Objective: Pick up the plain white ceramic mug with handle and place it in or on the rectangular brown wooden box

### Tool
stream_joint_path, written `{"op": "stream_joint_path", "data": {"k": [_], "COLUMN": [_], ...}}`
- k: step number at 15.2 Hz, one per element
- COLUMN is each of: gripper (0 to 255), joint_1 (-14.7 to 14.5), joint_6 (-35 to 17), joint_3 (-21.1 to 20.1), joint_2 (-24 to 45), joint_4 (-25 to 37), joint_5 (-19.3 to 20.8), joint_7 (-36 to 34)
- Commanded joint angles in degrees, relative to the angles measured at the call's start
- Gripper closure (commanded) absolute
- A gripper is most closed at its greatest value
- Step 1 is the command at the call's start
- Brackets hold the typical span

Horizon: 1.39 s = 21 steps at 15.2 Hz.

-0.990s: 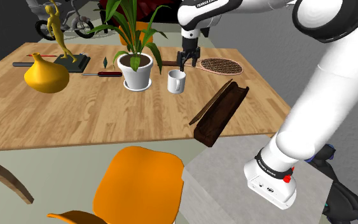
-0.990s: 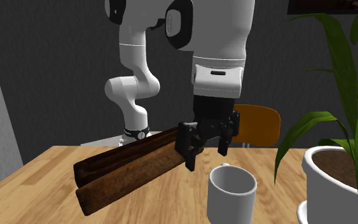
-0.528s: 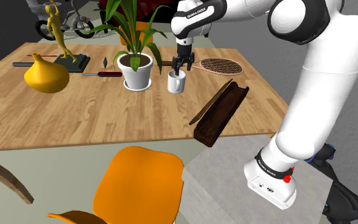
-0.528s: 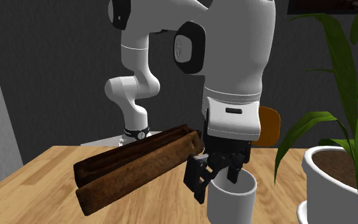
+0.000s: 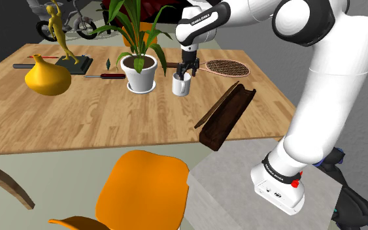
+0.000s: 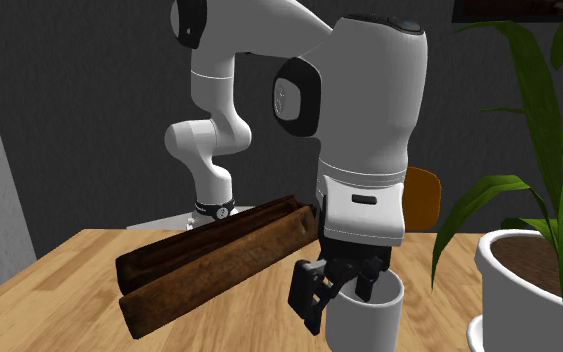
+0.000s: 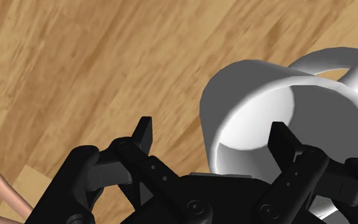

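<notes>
Right now you have one white mug (image 5: 181, 86), one long brown wooden box (image 5: 228, 111), one white pot (image 5: 140, 73) with a green plant, one yellow vase (image 5: 47, 77), one gold figurine (image 5: 59, 32) and one woven paddle (image 5: 227, 66) on the tabletop (image 5: 110, 121). One orange chair (image 5: 143, 189) stands at its near edge.

The mug stands upright around the middle of the tabletop, front to back, just beside the pot and toward the right side. The wrist view shows its inside bare apart from one finger (image 7: 285, 143). The box lies slantwise by the near right corner with nothing in it. The pot holds dark soil and the plant.

Your hand (image 5: 184, 70) is open and grips nothing. One finger is inside the mug (image 7: 285, 95) and the other is outside the rim, with a gap to the wall.

A second ago the hand hung above the mug. It has since come down over the rim, as the second exterior view shows at the hand (image 6: 339, 300) and mug (image 6: 369, 325). The mug and box (image 6: 209, 265) have not moved.
</notes>
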<state>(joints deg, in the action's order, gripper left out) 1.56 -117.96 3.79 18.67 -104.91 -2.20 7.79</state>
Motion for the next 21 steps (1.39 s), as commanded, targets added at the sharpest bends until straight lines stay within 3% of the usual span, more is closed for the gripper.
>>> {"op": "stream_joint_path", "data": {"k": [1, 4, 5, 14, 21], "gripper": [0, 0, 255, 255, 255], "joint_1": [0.0, 0.0, 0.0, 0.0, 0.0], "joint_6": [0.0, 0.0, 0.0, 0.0, 4.6], "joint_3": [0.0, 0.0, 0.0, 0.0, 0.1], "joint_2": [0.0, 0.0, 0.0, 0.0, -2.2], "joint_4": [0.0, 0.0, 0.0, 0.0, 2.5], "joint_5": [0.0, 0.0, 0.0, 0.0, 0.2], "joint_7": [0.0, 0.0, 0.0, 0.0, -0.2]}}
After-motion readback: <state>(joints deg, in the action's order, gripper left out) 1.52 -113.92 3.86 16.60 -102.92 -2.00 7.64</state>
